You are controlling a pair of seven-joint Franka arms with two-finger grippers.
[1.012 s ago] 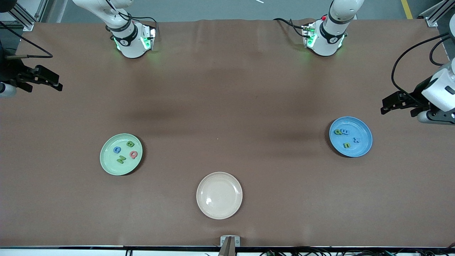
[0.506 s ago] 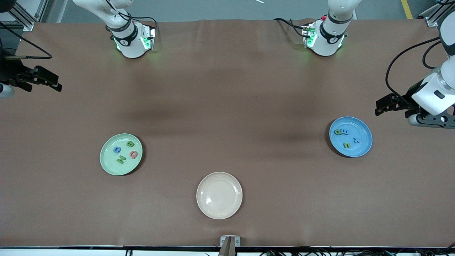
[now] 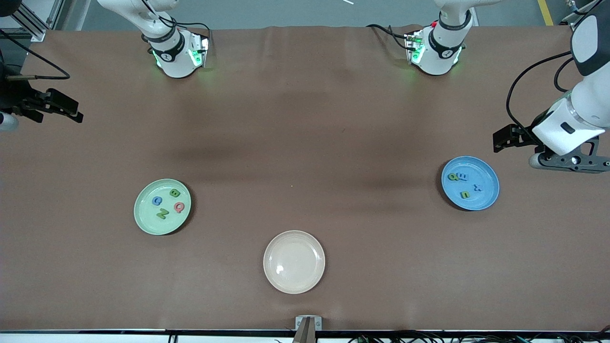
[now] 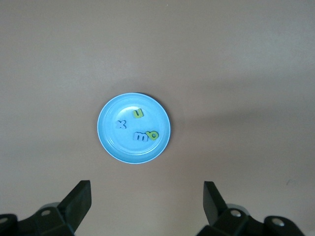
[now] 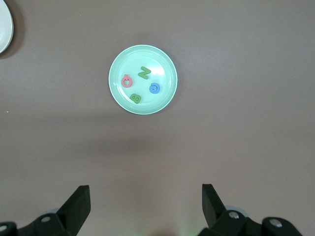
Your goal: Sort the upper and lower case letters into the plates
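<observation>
A cream plate [image 3: 294, 261] sits nearest the desk's front edge. Farther back, four letters [image 3: 167, 203] lie in the green plate [image 3: 141, 216] and four letters [image 3: 463, 183] in the blue plate [image 3: 491, 190]. Both the left gripper [image 4: 146, 201] and the right gripper [image 5: 145, 201] hang at the desk's ends with jaws wide apart and empty, well clear of the plates.

1. Picture a clock dial on the table [image 3: 305, 143], with 6 nearest the front camera. The capitals plate [image 3: 143, 216] is near 9, the lowercase plate [image 3: 488, 196] at 3 and the third plate [image 3: 294, 282] at 6.
2. In the capitals plate, B [image 3: 174, 193] is at 1, C [image 3: 157, 201] at 10, Q [image 3: 179, 206] at 3 and N [image 3: 162, 214] at 6.
3. In the lowercase plate, b [image 3: 452, 176] and m [image 3: 462, 176] touch at 10, x [image 3: 478, 187] is at 4 and u [image 3: 464, 194] at 7.
</observation>
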